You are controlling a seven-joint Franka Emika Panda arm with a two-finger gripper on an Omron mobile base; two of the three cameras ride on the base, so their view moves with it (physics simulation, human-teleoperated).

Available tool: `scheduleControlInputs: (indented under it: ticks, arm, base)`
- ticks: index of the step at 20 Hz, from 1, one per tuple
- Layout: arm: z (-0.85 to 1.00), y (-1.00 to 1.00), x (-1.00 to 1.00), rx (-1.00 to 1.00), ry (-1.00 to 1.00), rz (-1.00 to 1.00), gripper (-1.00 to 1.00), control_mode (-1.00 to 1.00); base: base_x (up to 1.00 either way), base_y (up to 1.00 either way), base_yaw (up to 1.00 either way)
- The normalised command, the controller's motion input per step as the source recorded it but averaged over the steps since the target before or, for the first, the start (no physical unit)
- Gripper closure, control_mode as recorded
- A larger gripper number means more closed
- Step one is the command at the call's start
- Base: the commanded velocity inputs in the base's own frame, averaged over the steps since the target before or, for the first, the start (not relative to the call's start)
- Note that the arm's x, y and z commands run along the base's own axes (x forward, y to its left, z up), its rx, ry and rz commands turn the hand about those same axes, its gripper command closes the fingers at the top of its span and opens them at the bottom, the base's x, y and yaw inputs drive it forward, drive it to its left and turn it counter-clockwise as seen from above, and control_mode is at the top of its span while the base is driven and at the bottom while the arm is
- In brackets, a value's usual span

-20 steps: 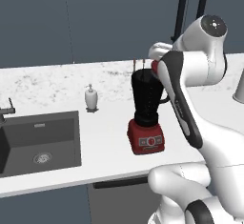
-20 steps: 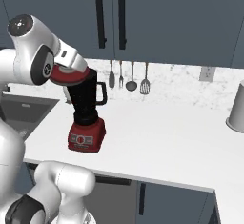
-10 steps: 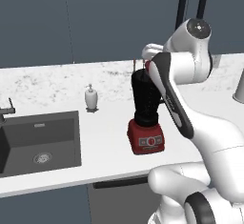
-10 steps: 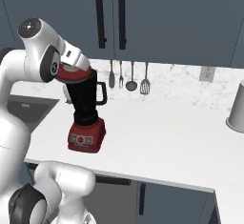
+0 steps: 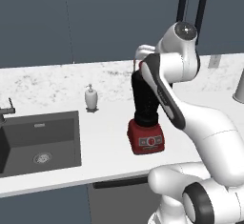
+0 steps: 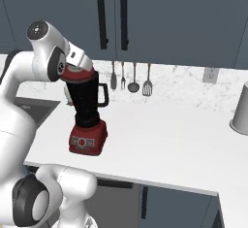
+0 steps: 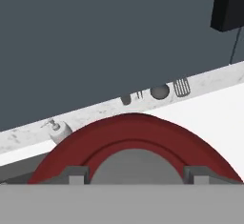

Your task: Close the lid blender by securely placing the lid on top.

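Item, blender (image 6: 88, 115): I see it upright on the worktop (image 6: 174, 139), right of the sink (image 5: 38, 139).

Item, lid (image 6: 77, 75): on the jar's rim, apparently seated.

Item, jaws: I cannot tell whether released.

Remaining, I judge: confirm seating, let go, withdraw.

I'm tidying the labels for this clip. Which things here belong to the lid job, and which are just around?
In the job:
blender
lid, on the jar's top
claw, at the lid

Just around:
soap dispenser
sink
hanging utensils
grey container
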Motion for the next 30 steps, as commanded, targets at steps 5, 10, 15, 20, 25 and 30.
scheduleControlInputs:
  ticks: [5,10,15,20,25,30]
  arm:
    - [0.00,0.04,0.22,0.00,0.00,0.00,1.00,-1.00]
    - [0.10,0.00,0.12,0.00,0.00,0.00,1.00,-1.00]
    - [0.22,0.02,0.25,-0.01,0.00,0.00,1.00,-1.00]
    - [0.12,0.10,0.23,-0.02,0.01,0.00,1.00,-1.00]
    - [0.00,0.10,0.05,-0.02,0.00,0.00,1.00,-1.00]
    - [0.00,0.01,0.01,-0.02,0.00,0.00,1.00,-1.00]
  base:
    - [0.00,0.00,0.00]
    - [0.00,0.00,0.00]
    - [0.00,0.00,0.00]
    - [0.00,0.00,0.00]
    - [0.00,0.00,0.00]
    - [0.00,0.00,0.00]
